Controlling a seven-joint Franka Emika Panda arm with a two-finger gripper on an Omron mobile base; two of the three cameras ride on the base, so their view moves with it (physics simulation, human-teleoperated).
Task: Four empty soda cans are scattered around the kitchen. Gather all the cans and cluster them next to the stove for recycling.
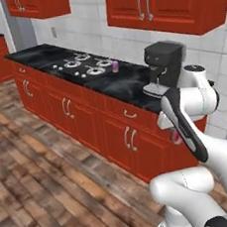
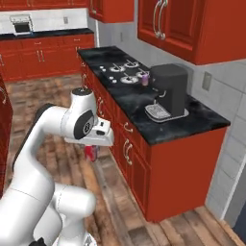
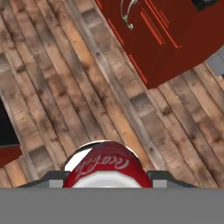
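red cabinets (image 1: 65,108) and black countertop (image 2: 139,103) run along the tiled wall over wooden floor (image 3: 65,87). going left to right in the left base view: the stove (image 1: 82,65), 1 pink-purple can (image 1: 114,66) already standing just beside it, likely parked there for the cluster, then a coffee machine (image 1: 164,67). the gripper (image 2: 91,153) hangs over the floor, clamped on a red can (image 3: 105,168), presumably carrying it stoveward

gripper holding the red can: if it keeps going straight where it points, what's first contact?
Likely the wooden floor: the gripper, shut on the red can, points down at bare planks beside the red cabinet. Depth unclear.
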